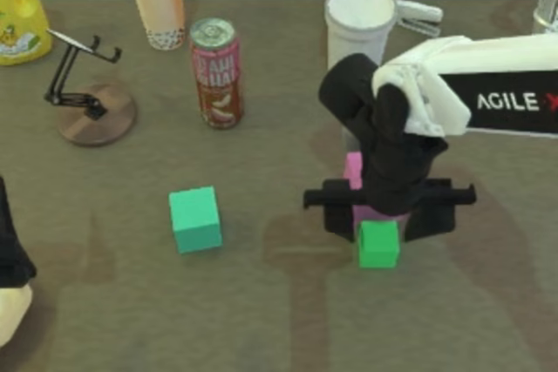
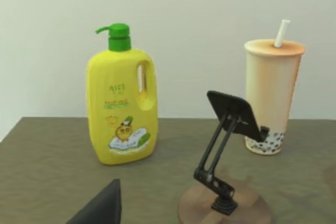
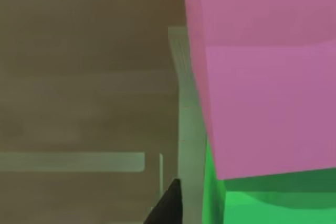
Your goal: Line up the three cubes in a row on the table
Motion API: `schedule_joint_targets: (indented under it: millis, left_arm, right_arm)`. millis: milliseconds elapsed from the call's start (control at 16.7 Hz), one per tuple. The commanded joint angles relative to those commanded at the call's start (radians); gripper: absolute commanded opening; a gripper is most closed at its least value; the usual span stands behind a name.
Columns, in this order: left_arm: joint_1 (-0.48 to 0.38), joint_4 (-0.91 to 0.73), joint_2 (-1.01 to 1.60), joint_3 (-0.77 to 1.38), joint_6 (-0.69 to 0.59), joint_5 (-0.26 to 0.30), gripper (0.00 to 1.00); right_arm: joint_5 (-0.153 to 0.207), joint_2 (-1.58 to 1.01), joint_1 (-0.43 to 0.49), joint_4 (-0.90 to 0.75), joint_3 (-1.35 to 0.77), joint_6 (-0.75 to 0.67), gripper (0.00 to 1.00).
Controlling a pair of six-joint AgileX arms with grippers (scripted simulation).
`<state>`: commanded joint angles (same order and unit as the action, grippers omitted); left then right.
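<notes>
Three cubes are unaligned: we have our right gripper (image 1: 388, 206) over the pink cube, grip state unclear, beside the bright green cube (image 1: 378, 244), teal-green cube (image 1: 195, 219) well left.

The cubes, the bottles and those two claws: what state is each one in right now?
Pink cube: unclear whether on the table or held up off it, mostly hidden under the right claw.
Bright green cube: resting close to the pink cube.
Teal-green cube: alone, apart from the others.
Right claw: over the pink cube, grip state unclear.
Left claw: parked at the table's left edge.
Can: upright.
Yellow bottle: upright, capped.
</notes>
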<state>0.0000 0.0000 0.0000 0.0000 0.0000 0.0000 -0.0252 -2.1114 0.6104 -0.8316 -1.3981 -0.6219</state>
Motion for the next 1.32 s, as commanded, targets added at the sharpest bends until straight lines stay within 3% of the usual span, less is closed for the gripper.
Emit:
schedule_joint_targets:
  millis: [120, 660, 1080, 1320]
  left_arm:
    - [0.0, 0.0, 0.0, 0.0, 0.0, 0.0, 1.0]
    - [0.0, 0.0, 0.0, 0.0, 0.0, 0.0, 1.0]
    - [0.0, 0.0, 0.0, 0.0, 0.0, 0.0, 1.0]
    - [0.0, 0.0, 0.0, 0.0, 0.0, 0.0, 1.0]
  right_arm:
    - [0.0, 0.0, 0.0, 0.0, 0.0, 0.0, 1.0]
    - [0.0, 0.002, -0.002, -0.004, -0.003, 0.0, 1.0]
    - [0.001, 0.082, 0.01, -0.216, -0.125, -0.002, 1.0]
    - [0.001, 0.1, 0.011, -0.243, -0.145, -0.001, 1.0]
